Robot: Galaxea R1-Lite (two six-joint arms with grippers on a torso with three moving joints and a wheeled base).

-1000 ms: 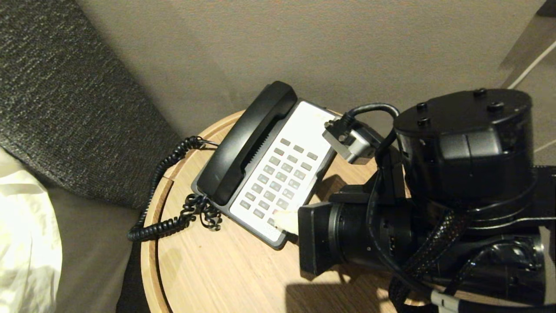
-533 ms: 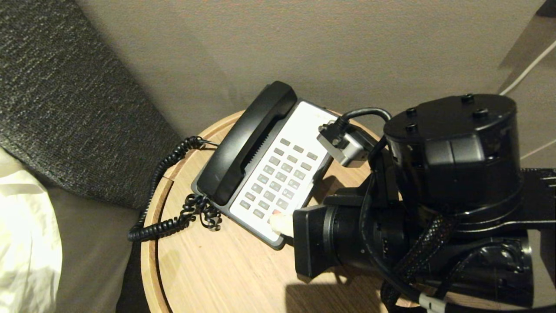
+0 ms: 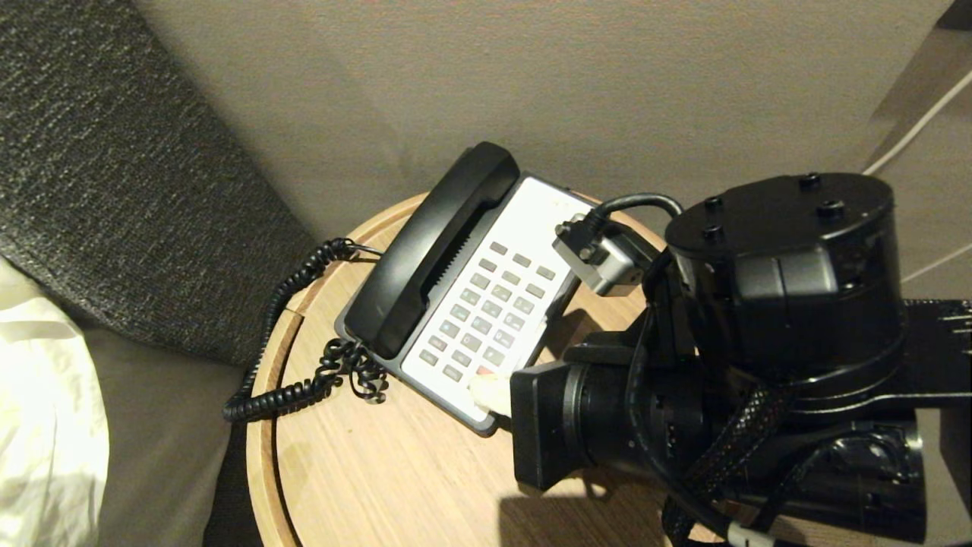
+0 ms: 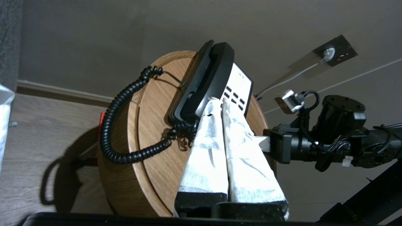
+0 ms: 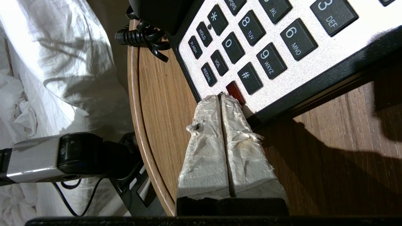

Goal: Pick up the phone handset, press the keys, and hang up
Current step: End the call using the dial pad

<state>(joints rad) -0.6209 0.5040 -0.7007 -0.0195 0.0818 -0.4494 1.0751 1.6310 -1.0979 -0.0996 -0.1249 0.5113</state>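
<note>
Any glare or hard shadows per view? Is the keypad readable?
Head view: white bedding blown out, arm shadow across the round table. Right wrist view: key labels sharp, the 9 key readable, hard shadow on wood beside the right end effector. Left wrist view: unevenly lit, coiled cord shadowed on the floor.

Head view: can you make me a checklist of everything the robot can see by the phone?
Surface: round wooden table, bare wood in front of the phone.
Job's things: phone handset lying in its cradle on the phone base; keypad uncovered.
Clutter: nothing seen.
Grippers: right gripper jaws shut, tip at the red key; left gripper jaws shut, off the table.
Cables: coiled cord hanging over the table edge.
Surroundings: grey wall, white bedding.
</note>
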